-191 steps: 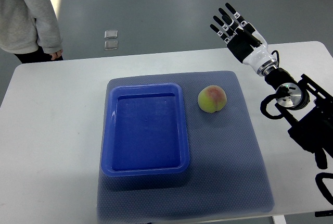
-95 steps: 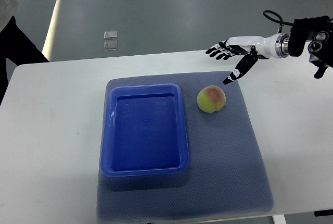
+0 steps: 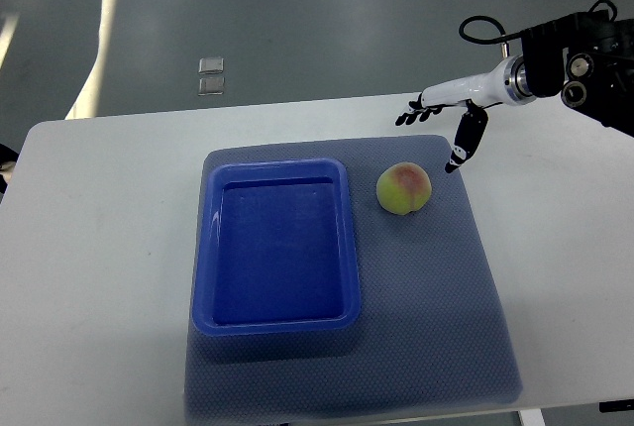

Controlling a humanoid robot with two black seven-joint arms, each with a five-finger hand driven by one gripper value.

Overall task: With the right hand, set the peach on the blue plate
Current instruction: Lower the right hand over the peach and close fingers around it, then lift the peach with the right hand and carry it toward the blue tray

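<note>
A white table (image 3: pixel 109 248) carries a grey-blue mat (image 3: pixel 436 307). On the mat sits the blue plate (image 3: pixel 275 248), a deep empty tray. The right hand (image 3: pixel 446 119) hovers over the mat's far right corner, fingers spread, holding nothing. The peach (image 3: pixel 403 188) lies on the mat just right of the plate.

Bright even light, sharp, perhaps floor glare
</note>
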